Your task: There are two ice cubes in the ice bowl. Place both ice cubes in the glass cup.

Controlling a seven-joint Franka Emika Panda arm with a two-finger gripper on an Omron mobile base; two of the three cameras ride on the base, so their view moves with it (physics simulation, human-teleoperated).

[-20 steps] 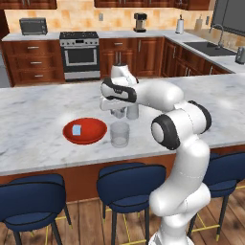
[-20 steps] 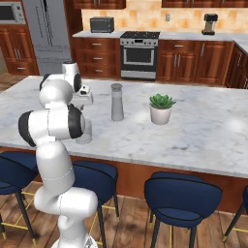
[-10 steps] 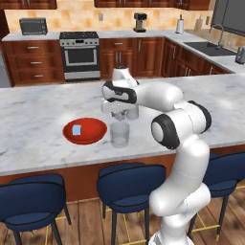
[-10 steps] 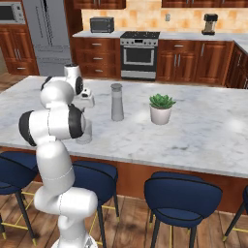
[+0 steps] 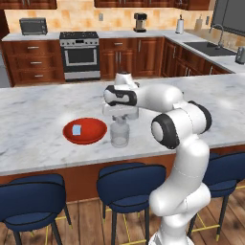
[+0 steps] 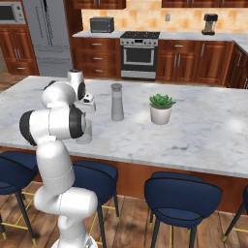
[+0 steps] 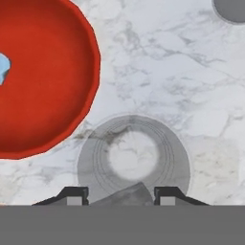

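The clear glass cup (image 5: 119, 134) stands on the marble island just right of the red ice bowl (image 5: 91, 137). One pale blue ice cube (image 5: 76, 129) lies in the bowl, and it also peeks in at the hand view's left edge (image 7: 2, 67). My gripper (image 5: 119, 117) hangs straight above the cup, pointing down. In the hand view the gripper (image 7: 121, 194) is shut on a greyish translucent ice cube (image 7: 122, 196), directly over the cup's mouth (image 7: 134, 158). The bowl's rim (image 7: 93, 72) lies to the left of the cup.
A tall grey shaker (image 6: 116, 101) and a small potted plant (image 6: 161, 107) stand further right on the island. The shaker's top (image 7: 232, 9) shows at the hand view's upper right. Blue stools (image 5: 127, 184) line the island's near edge.
The gripper, holding the ice cube, has sunk a little toward the cup's mouth. Bowl, cup and base have stayed put.
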